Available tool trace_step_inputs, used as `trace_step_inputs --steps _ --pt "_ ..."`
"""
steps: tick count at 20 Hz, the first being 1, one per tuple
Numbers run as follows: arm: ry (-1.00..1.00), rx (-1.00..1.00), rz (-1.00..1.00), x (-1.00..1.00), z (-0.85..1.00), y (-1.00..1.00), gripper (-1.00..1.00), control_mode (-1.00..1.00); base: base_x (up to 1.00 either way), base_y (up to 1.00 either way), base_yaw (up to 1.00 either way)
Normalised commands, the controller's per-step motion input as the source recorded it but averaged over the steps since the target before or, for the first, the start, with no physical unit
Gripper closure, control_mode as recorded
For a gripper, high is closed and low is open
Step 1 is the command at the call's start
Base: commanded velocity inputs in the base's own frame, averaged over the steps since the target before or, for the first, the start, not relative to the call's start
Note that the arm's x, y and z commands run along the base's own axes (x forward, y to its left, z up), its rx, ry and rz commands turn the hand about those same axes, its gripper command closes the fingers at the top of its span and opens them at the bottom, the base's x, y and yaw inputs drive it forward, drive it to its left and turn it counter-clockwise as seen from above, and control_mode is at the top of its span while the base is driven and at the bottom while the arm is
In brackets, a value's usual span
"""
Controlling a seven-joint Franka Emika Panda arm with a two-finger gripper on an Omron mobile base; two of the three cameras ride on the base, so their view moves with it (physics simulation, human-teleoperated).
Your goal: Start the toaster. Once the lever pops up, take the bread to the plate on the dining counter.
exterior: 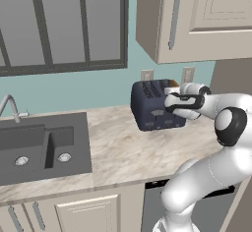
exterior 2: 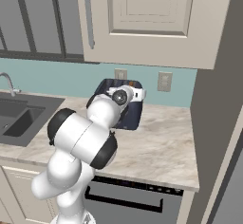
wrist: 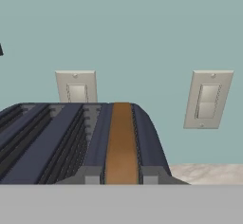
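Pinching shut on nothing visible, gripper (exterior: pixel 172 100) sits above the right end of the toaster (exterior: pixel 150 105). Bread (wrist: pixel 121 142) stands edge-up in the rightmost slot, top level with the slot rim. Toaster rests on marble worktop (exterior: pixel 128 147) against teal wall; two wall switches (wrist: pixel 76 86) behind.

A beige marble-patterned surface (exterior: pixel 128 150) runs along a pale teal wall (exterior: pixel 74 88), with a dark grey double-basin sink (exterior: pixel 42 150) set into its left end and a curved silver tap (exterior: pixel 10 107) behind the basin. Two cream wall switch plates (wrist: pixel 76 86) sit on the wall, under a beige upper cabinet with a long grey handle (exterior: pixel 173 19), beside a dark-framed window (exterior: pixel 59 24)
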Motion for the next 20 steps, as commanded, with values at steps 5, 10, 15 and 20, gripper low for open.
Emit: trace_step_inputs --steps 5,10,15,20 --pt "0.0 0.0 0.0 0.0 0.0 0.0 1.0 -1.0 0.0 0.0 0.0" --pt "0.0 0.0 0.0 0.0 0.0 0.0 1.0 -1.0 0.0 0.0 0.0" --pt "0.0 0.0 0.0 0.0 0.0 0.0 1.0 -1.0 0.0 0.0 0.0" --pt "0.0 0.0 0.0 0.0 0.0 0.0 1.0 -1.0 0.0 0.0 0.0"
